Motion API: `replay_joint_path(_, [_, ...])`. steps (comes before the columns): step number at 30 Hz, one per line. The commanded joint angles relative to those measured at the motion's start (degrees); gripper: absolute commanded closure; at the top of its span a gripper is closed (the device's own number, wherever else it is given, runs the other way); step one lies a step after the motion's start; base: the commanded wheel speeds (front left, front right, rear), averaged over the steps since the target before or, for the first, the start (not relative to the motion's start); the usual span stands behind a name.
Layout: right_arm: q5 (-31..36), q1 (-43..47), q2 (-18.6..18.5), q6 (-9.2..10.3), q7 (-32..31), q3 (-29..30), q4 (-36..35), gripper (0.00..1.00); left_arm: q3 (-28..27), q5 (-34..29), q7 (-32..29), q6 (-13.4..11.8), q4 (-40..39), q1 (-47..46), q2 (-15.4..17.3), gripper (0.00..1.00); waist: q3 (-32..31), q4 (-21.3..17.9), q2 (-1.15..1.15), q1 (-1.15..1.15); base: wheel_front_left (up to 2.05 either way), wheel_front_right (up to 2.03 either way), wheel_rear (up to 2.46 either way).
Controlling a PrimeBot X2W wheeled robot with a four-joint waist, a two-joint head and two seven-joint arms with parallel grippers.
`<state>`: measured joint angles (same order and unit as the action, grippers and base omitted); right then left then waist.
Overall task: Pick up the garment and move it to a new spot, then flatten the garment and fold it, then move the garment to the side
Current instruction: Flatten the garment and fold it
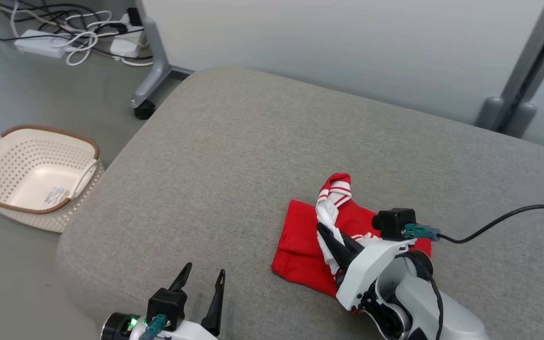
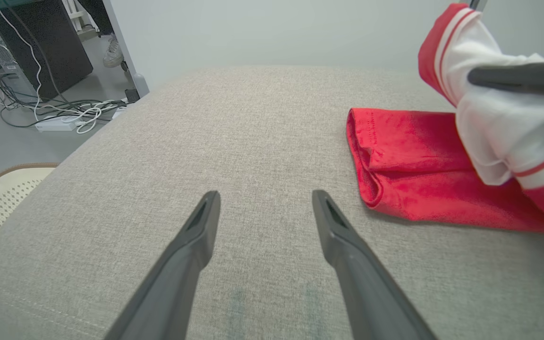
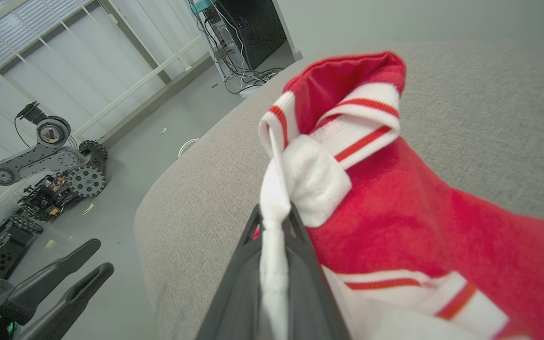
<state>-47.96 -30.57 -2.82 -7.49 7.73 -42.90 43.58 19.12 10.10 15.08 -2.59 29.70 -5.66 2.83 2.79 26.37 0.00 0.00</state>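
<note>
One red-and-white garment (image 1: 300, 245), one cream perforated basket (image 1: 26, 156), one grey cushion (image 1: 253, 141), and two pincers: one left pincer (image 1: 205, 269), one right pincer (image 1: 321, 229).

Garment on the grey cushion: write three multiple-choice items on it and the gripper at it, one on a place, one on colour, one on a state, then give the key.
1. Where does the garment lie?
A. in a drawer
B. on the grey cushion
C. on a chair

2. What colours is the garment?
A. blue and yellow
B. red and white
C. all black

3. How does the right gripper stand?
A. shut on the garment
B. open above it
C. shut on nothing

Key:
1 B: the head view shows it lying on the cushion.
2 B: it is red cloth with white, red-striped trim.
3 A: the right wrist view shows white trim pinched between its fingers.
</note>
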Motion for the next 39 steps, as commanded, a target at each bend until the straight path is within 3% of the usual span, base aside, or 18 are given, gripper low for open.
replay_joint_path(1, [-0.87,-1.14,-0.29,0.0,1.27,-0.16,0.96,0.76,0.38,0.4,0.07,-0.38,-0.13,-1.43,0.19,0.0,0.7,1.58,0.0,0.0,0.0,0.0,0.0])
replay_joint_path(2, [-1.31,-1.51,-0.3,0.0,1.86,-0.55,1.52,0.3,0.74,0.55,0.07,-0.53,-0.12,-1.45,0.19,0.0,0.77,1.76,0.0,0.0,0.0,0.0,0.0])
replay_joint_path(3, [-1.69,-1.94,-0.31,0.0,2.74,-0.72,2.12,0.0,1.0,0.59,0.07,-0.63,-0.1,-1.61,0.19,0.0,0.84,1.83,0.0,0.0,0.0,0.0,0.0])
replay_joint_path(8, [-2.53,-4.03,-0.32,0.0,6.29,-0.91,4.11,0.0,0.94,1.08,0.07,-1.41,-0.28,-1.96,0.18,0.0,0.94,0.26,0.0,0.0,0.0,0.0,0.0])
replay_joint_path(12, [-0.6,-5.31,-0.35,0.0,7.5,2.77,6.38,0.0,0.04,1.06,0.07,-1.75,-0.6,-1.99,0.19,0.0,0.63,-2.62,0.0,0.0,0.0,0.0,0.0])
replay_joint_path(22, [19.41,3.38,-0.56,0.0,7.5,26.92,0.22,0.0,-3.47,-0.11,0.07,-2.15,-1.96,-2.11,0.24,0.0,-0.27,-10.94,0.0,0.0,0.0,0.0,0.0])
replay_joint_path(29, [29.49,11.85,-0.3,0.0,7.51,37.96,-4.51,0.0,-6.62,-0.87,0.07,-2.3,-2.38,-0.9,0.25,0.0,-1.24,-15.69,0.0,0.0,0.0,0.0,0.0])
replay_joint_path(39, [31.66,18.5,-0.26,0.0,7.51,42.28,-9.02,0.0,-10.8,-2.17,0.08,-1.73,-2.74,1.14,0.22,0.0,-3.24,-20.64,0.0,0.0,0.0,0.0,0.0])
